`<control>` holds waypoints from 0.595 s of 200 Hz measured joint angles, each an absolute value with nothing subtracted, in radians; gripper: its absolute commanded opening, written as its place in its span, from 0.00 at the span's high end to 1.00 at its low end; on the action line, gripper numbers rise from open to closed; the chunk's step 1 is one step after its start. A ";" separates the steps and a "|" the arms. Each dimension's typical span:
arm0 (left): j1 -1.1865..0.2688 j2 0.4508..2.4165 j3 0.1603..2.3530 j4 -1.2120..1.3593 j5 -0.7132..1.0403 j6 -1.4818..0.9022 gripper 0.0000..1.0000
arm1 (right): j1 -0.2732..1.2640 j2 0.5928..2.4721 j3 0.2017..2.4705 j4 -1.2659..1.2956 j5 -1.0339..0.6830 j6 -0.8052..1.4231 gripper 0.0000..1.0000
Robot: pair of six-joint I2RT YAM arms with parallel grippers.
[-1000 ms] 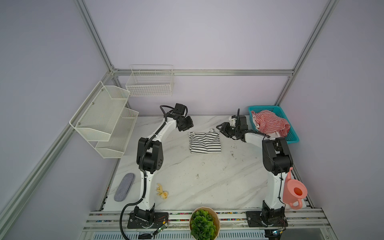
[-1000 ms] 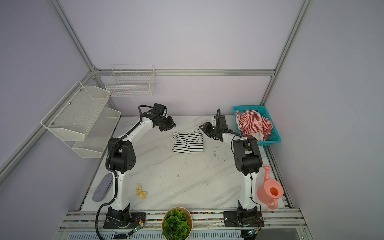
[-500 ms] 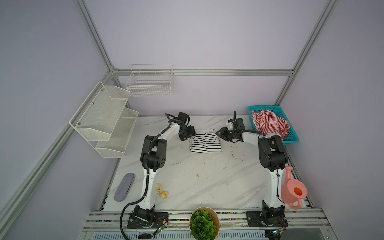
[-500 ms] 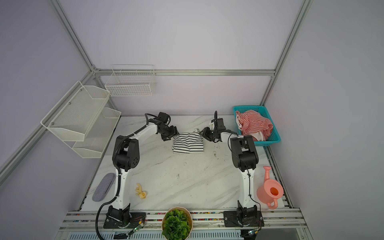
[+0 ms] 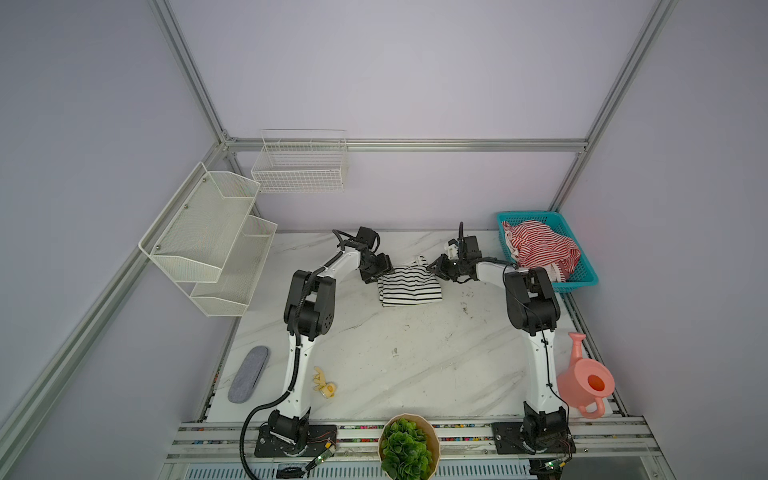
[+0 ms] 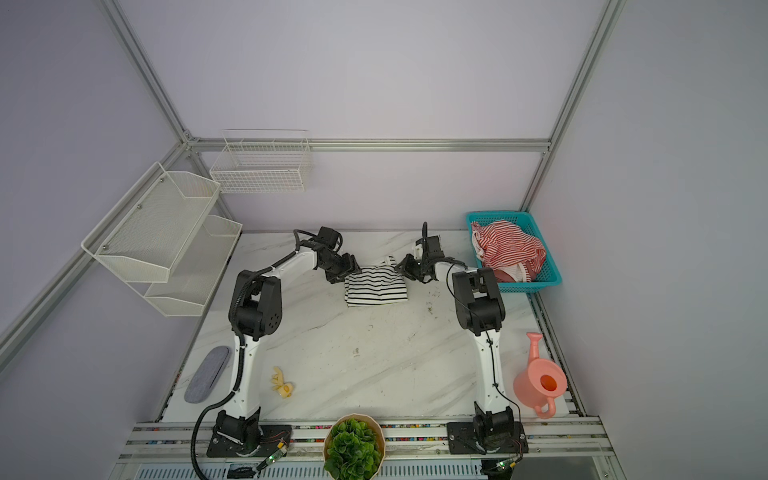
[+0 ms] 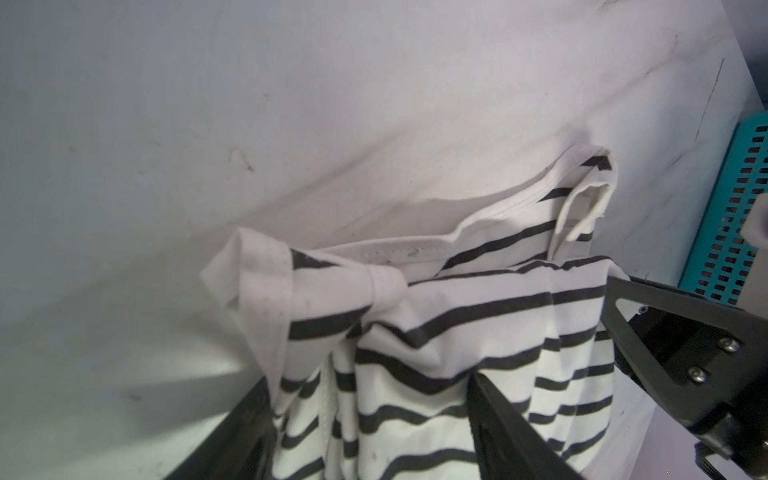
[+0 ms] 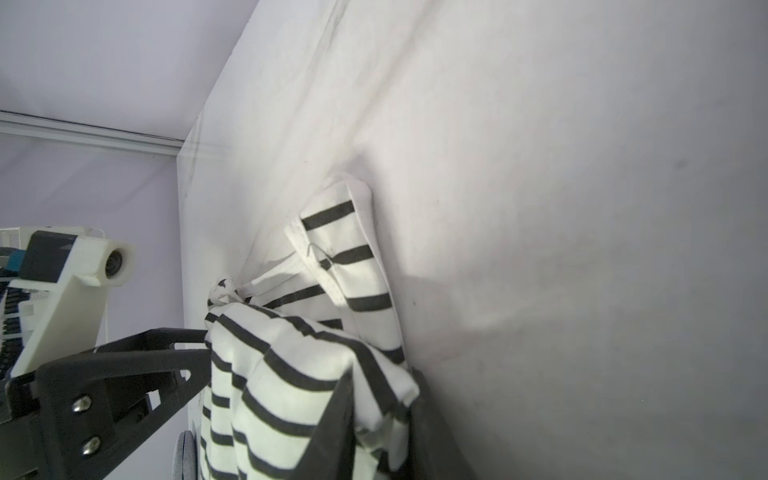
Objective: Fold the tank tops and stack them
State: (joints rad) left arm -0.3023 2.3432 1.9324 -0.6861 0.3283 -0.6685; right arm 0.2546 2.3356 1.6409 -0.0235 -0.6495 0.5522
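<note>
Two tank tops in play.

- **Black-and-white tank top** (image 5: 409,286): part-folded on the tabletop (image 5: 415,357), just below centre in both top views. Stripes run across the frame, and one strap end sticks up at its upper right corner.
- **Red-and-white tank top** (image 5: 540,249): bunched in the teal basket (image 5: 528,215) at right of frame, not yet folded.
- **Step in hand, as I read it:** taking hold for another fold of the black-and-white one.
- **Left gripper** (image 5: 381,271): at the upper left corner. Jaws wide, astride gathered cloth; the left wrist view shows no pinch.
- **Right gripper** (image 5: 436,266): at the upper right corner. Jaws narrow, with a wad of striped cloth nipped between them in the right wrist view.
- **Next move, likely:** the left side has to close on its corner. Both then lift level and carry the upper edge down toward the lower one. The loose strap needs to go under, or the fold will sit lumpy.
- **Against a second earlier:** both grippers stood off the cloth then, the left higher in frame and clear of the corner. Both are now down at the corners. The top keeps its place and outline.
</note>
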 measured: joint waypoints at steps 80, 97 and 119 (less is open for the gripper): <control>-0.290 2.384 1.960 -0.691 0.337 -0.645 1.00 | 0.261 2.282 1.587 -0.022 -0.659 0.542 0.49; -0.269 2.397 1.996 -0.715 0.320 -0.616 1.00 | 0.254 2.220 1.521 -0.040 -0.632 0.541 0.48; -0.219 2.402 2.033 -0.757 0.276 -0.554 1.00 | 0.247 2.130 1.449 -0.045 -0.606 0.540 0.48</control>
